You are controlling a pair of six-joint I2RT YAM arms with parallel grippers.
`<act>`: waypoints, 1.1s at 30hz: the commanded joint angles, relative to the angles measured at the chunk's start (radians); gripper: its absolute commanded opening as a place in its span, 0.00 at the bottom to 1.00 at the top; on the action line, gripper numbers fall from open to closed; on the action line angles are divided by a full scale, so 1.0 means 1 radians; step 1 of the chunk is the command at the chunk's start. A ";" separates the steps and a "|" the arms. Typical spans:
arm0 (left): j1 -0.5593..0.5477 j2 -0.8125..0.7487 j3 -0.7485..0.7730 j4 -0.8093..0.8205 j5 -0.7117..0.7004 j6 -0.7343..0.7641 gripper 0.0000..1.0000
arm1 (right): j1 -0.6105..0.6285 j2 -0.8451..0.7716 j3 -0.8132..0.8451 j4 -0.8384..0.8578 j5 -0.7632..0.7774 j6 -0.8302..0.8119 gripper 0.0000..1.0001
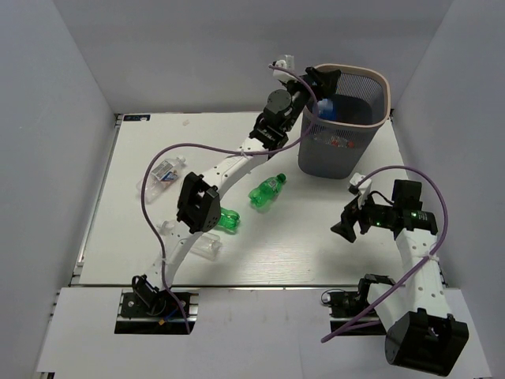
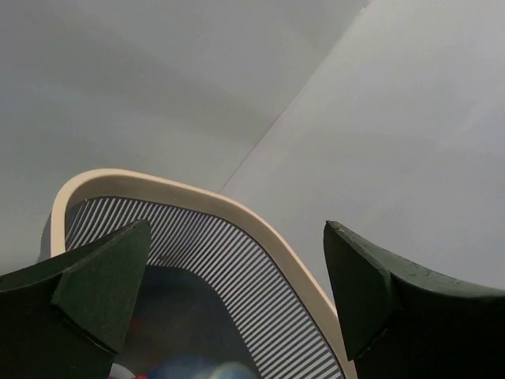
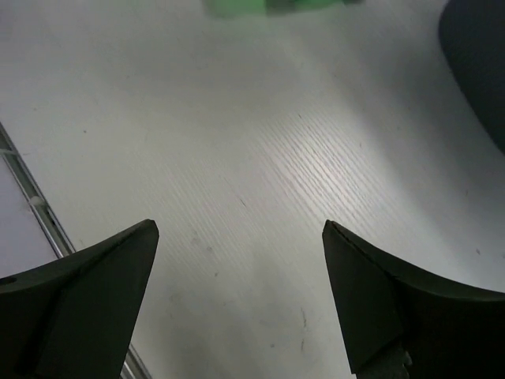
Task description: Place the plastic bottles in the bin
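Hovering over grey mesh bin [image 1: 323, 162], L jaws wide open, empty; R jaws same, above bench [image 1: 316, 237]. Green plastic bottle [image 1: 268, 191]: prob light, slick, crushable. Grab mid-body, across width.

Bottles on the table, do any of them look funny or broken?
They all lie on their sides, none standing. The clear bottle at the far left looks crumpled. Nothing seems spilled, and the bin stands upright.
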 commanded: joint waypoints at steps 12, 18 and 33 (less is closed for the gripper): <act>-0.024 -0.883 -0.633 -0.525 -0.116 0.406 1.00 | 0.292 0.394 0.207 0.194 -0.142 -0.710 0.87; -0.024 -1.290 -1.119 -1.096 -0.339 -0.032 1.00 | 0.511 0.624 0.398 0.221 -0.008 -0.946 0.89; -0.024 -1.531 -1.399 -1.561 -0.289 -0.755 1.00 | 0.766 1.112 0.846 -0.032 0.221 -1.054 0.90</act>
